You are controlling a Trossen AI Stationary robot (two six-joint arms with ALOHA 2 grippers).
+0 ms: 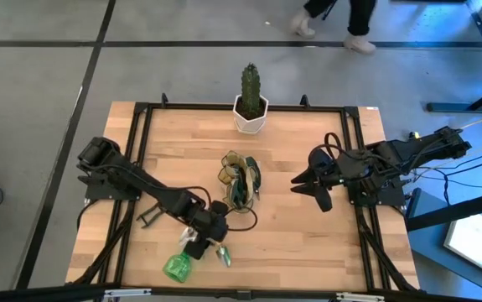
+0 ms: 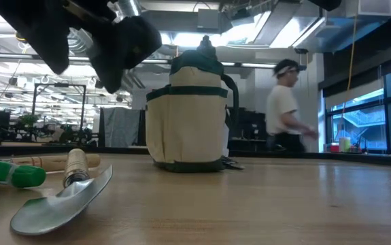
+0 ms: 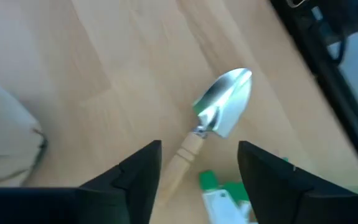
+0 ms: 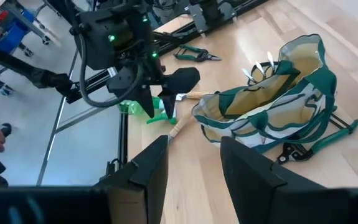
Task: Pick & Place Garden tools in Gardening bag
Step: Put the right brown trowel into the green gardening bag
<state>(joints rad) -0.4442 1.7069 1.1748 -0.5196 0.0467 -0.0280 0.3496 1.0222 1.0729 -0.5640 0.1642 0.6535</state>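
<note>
The olive and tan gardening bag (image 1: 241, 180) stands upright in the middle of the table, mouth open (image 4: 272, 106). A silver trowel with a wooden handle (image 3: 219, 115) lies flat near the front edge (image 1: 222, 254), beside a green spray bottle (image 1: 176, 267) lying on its side. Dark shears (image 4: 195, 55) lie near the left frame. My left gripper (image 3: 198, 146) hovers open just above the trowel's handle, pointing steeply down, one finger on each side and clear of it. My right gripper (image 4: 194, 155) hangs open and raised to the right of the bag (image 1: 308, 180).
A cactus in a white pot (image 1: 251, 102) stands at the table's far edge. A second wooden handle (image 2: 45, 161) lies behind the trowel. Black frame rails (image 1: 140, 151) run along the table's sides. A person (image 2: 285, 109) walks in the room beyond.
</note>
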